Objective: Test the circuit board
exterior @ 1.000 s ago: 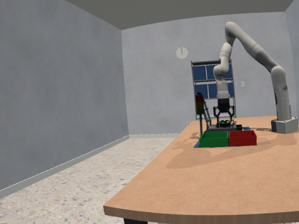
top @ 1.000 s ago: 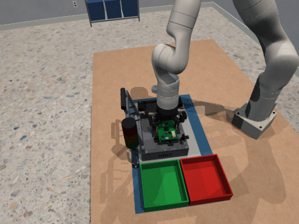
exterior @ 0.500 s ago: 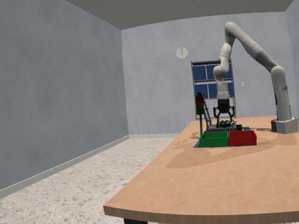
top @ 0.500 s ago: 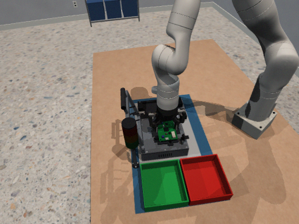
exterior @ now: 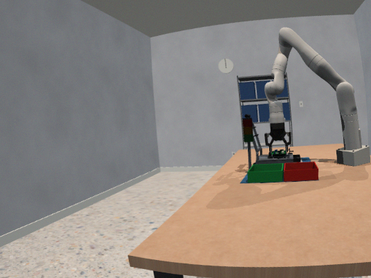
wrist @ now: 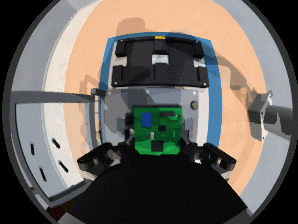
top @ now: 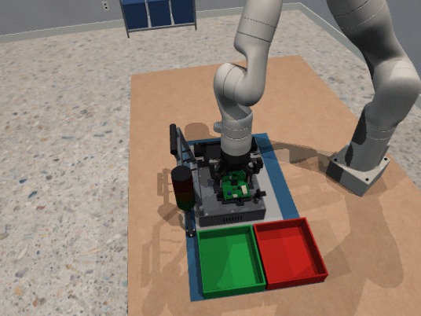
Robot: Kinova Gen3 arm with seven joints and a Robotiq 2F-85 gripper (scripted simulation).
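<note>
The green circuit board (top: pixel 234 189) (exterior: pixel 277 152) (wrist: pixel 162 131) is level, component side up, at the nest of the grey tester (top: pixel 232 218) (wrist: pixel 115 112). Its white connector (top: pixel 244 189) is on the near right part. My gripper (top: pixel 235 181) (exterior: pixel 279 155) (wrist: pixel 157 142) points straight down and appears shut on the board's left and right edges. The pins and holes are hidden, and I cannot tell whether the board is fully down. The lid (top: pixel 173 139) (wrist: pixel 50 145) stands open on the left. The signal light (top: pixel 183 189) (exterior: pixel 248 129) is unlit.
The black tray (wrist: pixel 137 60) lies behind the tester and holds no board. The green bin (top: pixel 229 259) (exterior: pixel 266 173) and red bin (top: pixel 288 253) (exterior: pixel 301 171) are side by side in front. The signal light's pole and the raised lid stand close on the left.
</note>
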